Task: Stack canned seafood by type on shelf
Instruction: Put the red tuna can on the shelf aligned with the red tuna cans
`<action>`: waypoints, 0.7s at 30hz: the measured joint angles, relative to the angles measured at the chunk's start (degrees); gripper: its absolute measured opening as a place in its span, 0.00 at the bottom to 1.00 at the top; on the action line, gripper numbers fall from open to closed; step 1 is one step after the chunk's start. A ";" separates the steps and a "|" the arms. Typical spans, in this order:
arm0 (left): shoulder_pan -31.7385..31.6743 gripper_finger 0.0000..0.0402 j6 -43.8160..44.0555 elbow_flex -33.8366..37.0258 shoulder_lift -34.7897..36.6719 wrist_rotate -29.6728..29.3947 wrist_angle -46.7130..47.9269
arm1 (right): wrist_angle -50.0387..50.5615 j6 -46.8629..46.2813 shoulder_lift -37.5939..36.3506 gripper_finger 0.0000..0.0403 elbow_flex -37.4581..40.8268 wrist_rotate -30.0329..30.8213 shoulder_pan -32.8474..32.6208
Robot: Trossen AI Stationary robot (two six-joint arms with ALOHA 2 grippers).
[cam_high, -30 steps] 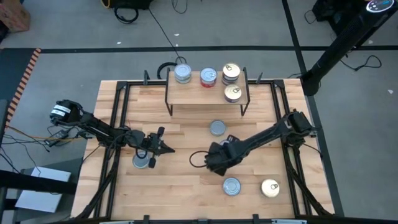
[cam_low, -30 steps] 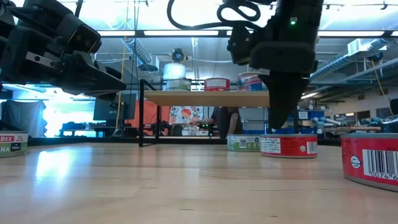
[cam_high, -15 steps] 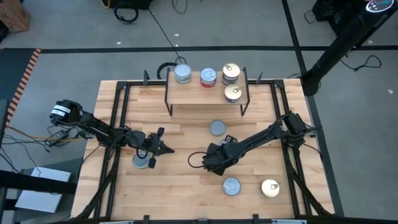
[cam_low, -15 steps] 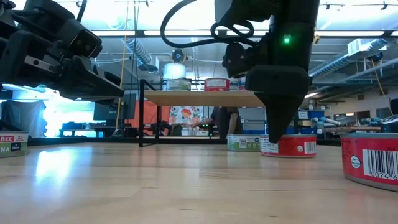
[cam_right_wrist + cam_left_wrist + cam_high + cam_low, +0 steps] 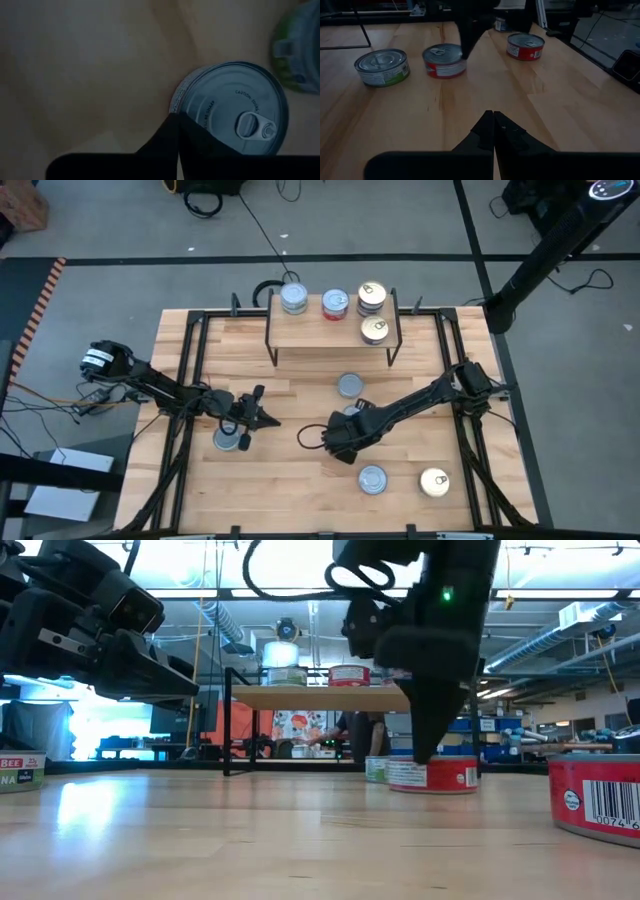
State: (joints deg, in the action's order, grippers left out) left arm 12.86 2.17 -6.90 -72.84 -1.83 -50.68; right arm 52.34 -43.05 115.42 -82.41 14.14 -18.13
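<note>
A red-labelled tin (image 5: pixel 235 110) with a silver pull-tab top stands flat on the table mid-right, mostly hidden under my right arm in the high view. My right gripper (image 5: pixel 176 118) is shut and points steeply down at the tin's near side (image 5: pixel 425 752). A green-labelled tin (image 5: pixel 349 386) stands just beyond it. The shelf (image 5: pixel 310 330) at the far edge carries a silver-blue tin (image 5: pixel 293 299), a red one (image 5: pixel 335 304) and gold-topped ones (image 5: pixel 374 330). My left gripper (image 5: pixel 272 420) hangs shut and level at the left, touching nothing, with a tin (image 5: pixel 228 440) beside it. My right gripper has its shut fingertips against the red-labelled tin's top rim (image 5: pixel 176 107) on the tin's near side (image 5: pixel 462 56), not around it. The fingers come from above, pointing steeply down. The tin stands flat on the table, top up.
Two more tins stand near the front right: a silver-topped one (image 5: pixel 372 478) and a gold-topped one (image 5: pixel 434 482). A black metal frame (image 5: pixel 190 360) runs along the table's sides. Bare wood lies in the middle between the two arms.
My right gripper has shut from open, with nothing between its fingers, and has edged toward the table's left. The red-labelled tin has slid a little toward the table's left along the wood, still flat.
</note>
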 joint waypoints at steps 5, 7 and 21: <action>0.00 0.01 0.02 0.00 0.00 0.02 0.10 | -0.52 1.53 -0.09 0.02 -4.13 -3.03 0.06; 0.00 0.01 0.02 0.00 0.00 0.06 0.10 | -0.81 1.59 -0.11 0.02 -5.17 -3.48 0.21; 0.00 0.01 0.08 0.00 0.00 0.37 0.10 | -14.63 -0.92 -0.13 0.01 -7.45 -11.80 1.75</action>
State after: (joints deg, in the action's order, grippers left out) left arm 12.86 2.26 -6.90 -72.84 -1.45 -50.59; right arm 37.71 -43.97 115.28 -89.86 2.34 -16.38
